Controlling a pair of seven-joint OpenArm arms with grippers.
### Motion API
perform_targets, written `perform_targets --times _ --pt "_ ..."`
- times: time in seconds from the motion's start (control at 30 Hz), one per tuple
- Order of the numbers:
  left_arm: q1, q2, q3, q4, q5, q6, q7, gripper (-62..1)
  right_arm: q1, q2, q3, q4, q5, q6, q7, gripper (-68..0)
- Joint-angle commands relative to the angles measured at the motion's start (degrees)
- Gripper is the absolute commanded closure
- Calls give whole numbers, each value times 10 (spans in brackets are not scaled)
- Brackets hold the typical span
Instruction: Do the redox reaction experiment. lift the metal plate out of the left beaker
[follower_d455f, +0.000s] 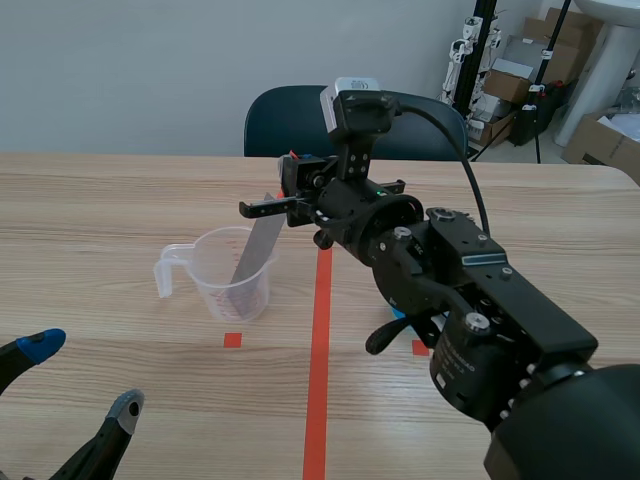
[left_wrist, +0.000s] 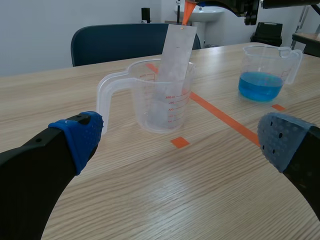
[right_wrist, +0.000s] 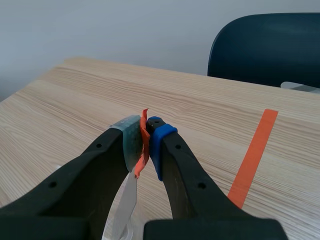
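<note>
A clear plastic beaker (follower_d455f: 235, 278) with a handle stands left of the orange tape line. A grey metal plate (follower_d455f: 258, 250) leans in it, lower end inside, upper end sticking out above the rim. My right gripper (follower_d455f: 287, 197) comes across from the right and is shut on the orange tab (right_wrist: 143, 145) at the plate's top; the plate (right_wrist: 125, 202) hangs down below the fingers. My left gripper (follower_d455f: 82, 375) sits open near the table's front left, short of the beaker (left_wrist: 160, 95), with the plate (left_wrist: 175, 55) ahead of it.
A second beaker (left_wrist: 265, 75) with blue liquid stands right of the tape line, mostly hidden behind my right arm in the scene view. A dark chair (follower_d455f: 290, 120) stands at the table's far edge. Boxes and stands fill the back right.
</note>
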Motion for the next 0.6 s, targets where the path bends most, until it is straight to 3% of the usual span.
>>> perform_targets --times 0.0,0.13,0.4,0.57 --pt "-3 4 -4 10 -1 -1 -6 -623 16 -9 0 13 -7 3 8 -32" --pt "-3 4 -4 10 -1 -1 -6 -623 16 -16 0 19 -13 27 8 -32" --pt "-3 4 -4 10 -1 -1 -6 -623 16 -31 0 43 -42 31 -4 -32" --pt "-3 4 -4 10 -1 -1 -6 -623 16 -39 0 45 -54 50 -13 -32"
